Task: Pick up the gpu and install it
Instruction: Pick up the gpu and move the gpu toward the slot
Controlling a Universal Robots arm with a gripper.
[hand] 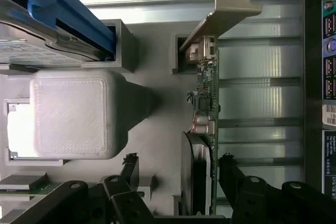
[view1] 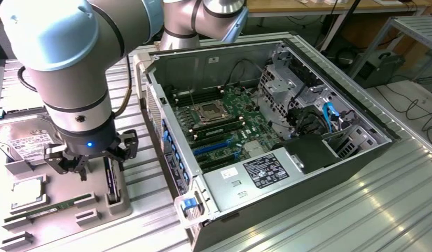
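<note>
The task is at its very start, judging from how things lie. The gpu [view1: 110, 181] stands on edge in a narrow slot of the grey holder [view1: 122, 206], at the holder's edge nearest the open computer case [view1: 310, 195]. It has not been lifted. In the wrist view its silver bracket [hand: 228, 3] rises at the end of the slot away from the gripper, with the green board running back along the slot toward the gripper.

The gripper [view1: 93, 163] hangs directly over that slot with its jaws spread, one to each side of the card. One fingertip [hand: 229, 167] is just beside the green board (whether it touches I cannot tell). The other is clearly apart from the card's black face, so nothing is gripped.

The case lies to the exterior view's right of the holder. On its motherboard [view1: 236, 121] the blue expansion slots [view1: 212, 146] look unoccupied, so no install has been made. A hard drive [view1: 23, 139] and a memory stick [view1: 51, 209] sit in other pockets of the holder, on the side away from the case.

In my reading only the approach is done. The grasp, the lift out of the holder, the carry to the case and the seating are all not yet done.
</note>
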